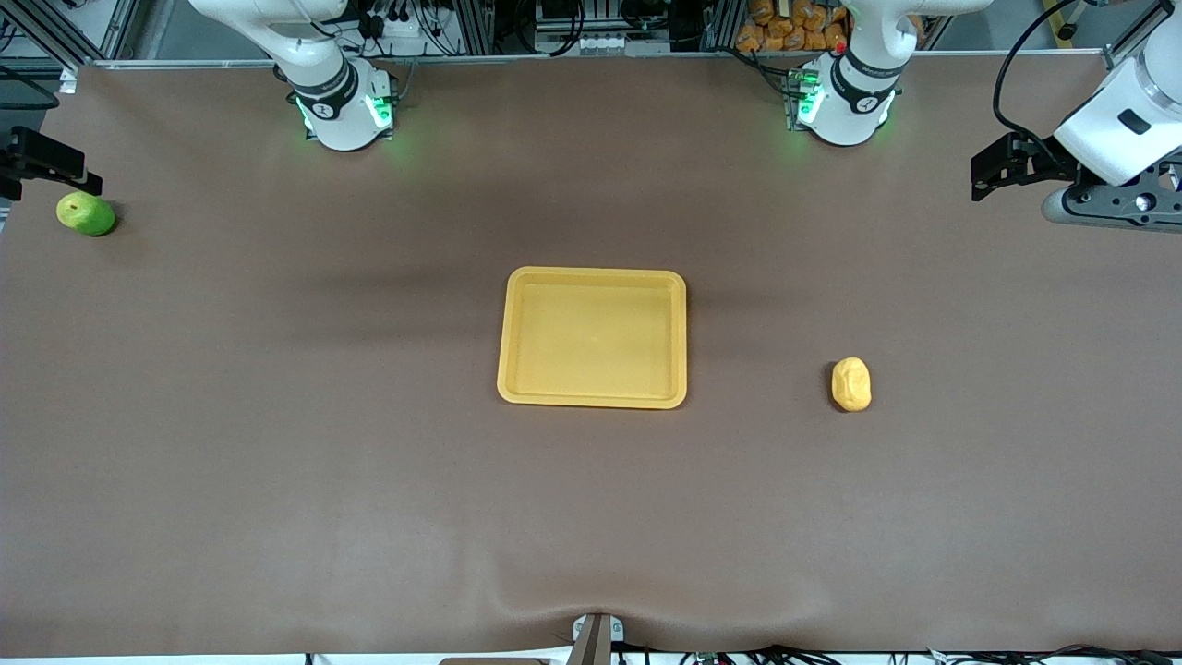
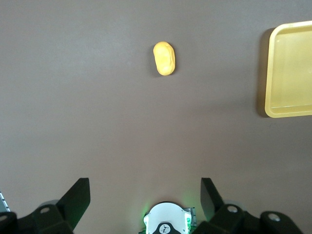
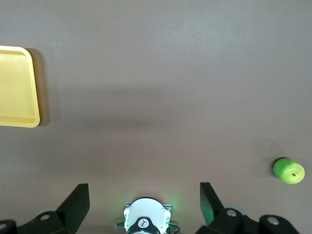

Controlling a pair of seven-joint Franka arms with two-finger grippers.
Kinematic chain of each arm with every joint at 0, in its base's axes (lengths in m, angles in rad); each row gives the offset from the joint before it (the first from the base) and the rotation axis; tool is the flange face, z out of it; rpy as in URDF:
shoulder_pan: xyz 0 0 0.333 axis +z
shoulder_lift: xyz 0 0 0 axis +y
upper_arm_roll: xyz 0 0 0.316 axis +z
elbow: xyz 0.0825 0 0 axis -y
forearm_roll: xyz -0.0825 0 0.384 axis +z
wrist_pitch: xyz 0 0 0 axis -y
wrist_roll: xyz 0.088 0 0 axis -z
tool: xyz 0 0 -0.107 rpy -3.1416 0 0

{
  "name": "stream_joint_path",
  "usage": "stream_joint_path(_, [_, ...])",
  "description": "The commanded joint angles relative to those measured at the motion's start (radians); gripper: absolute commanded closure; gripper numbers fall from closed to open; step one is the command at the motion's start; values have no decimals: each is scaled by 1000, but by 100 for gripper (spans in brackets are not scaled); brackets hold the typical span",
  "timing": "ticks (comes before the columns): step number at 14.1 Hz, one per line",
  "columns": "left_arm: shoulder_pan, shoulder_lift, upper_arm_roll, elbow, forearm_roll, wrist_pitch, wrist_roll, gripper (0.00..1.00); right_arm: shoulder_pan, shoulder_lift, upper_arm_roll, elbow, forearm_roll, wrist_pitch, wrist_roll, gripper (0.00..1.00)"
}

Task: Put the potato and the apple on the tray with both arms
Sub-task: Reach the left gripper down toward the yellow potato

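You have a brown table [image 1: 277,443] with three things lying directly on it: the yellow-orange tray [image 1: 592,399] near the middle, the potato [image 1: 850,384] toward the left arm's end, level with the tray's nearer rim, and the apple [image 1: 86,214] well apart at the right arm's end, farther from the front camera

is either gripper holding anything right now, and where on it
Nothing is held. Left gripper and right gripper are both open and empty; potato and apple lie on the table.
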Motion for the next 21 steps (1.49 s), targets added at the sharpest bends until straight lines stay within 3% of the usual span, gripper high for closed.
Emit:
stream_joint_path(1, [4, 11, -2, 28, -11, -9, 9, 0, -16, -5, 6, -5, 19, -5, -11, 0])
stream_joint_path(8, [0, 143, -4, 68, -14, -2, -5, 0, -14, -5, 6, -3, 19, -4, -11, 0])
stream_joint_path(12, [5, 192, -4, 25, -19, 121, -7, 0, -18, -2, 6, -2, 19, -4, -11, 0])
stream_joint_path(21, [28, 243, -2, -310, -57, 616, -158, 0, -31, 3, 6, -2, 17, -7, -8, 0])
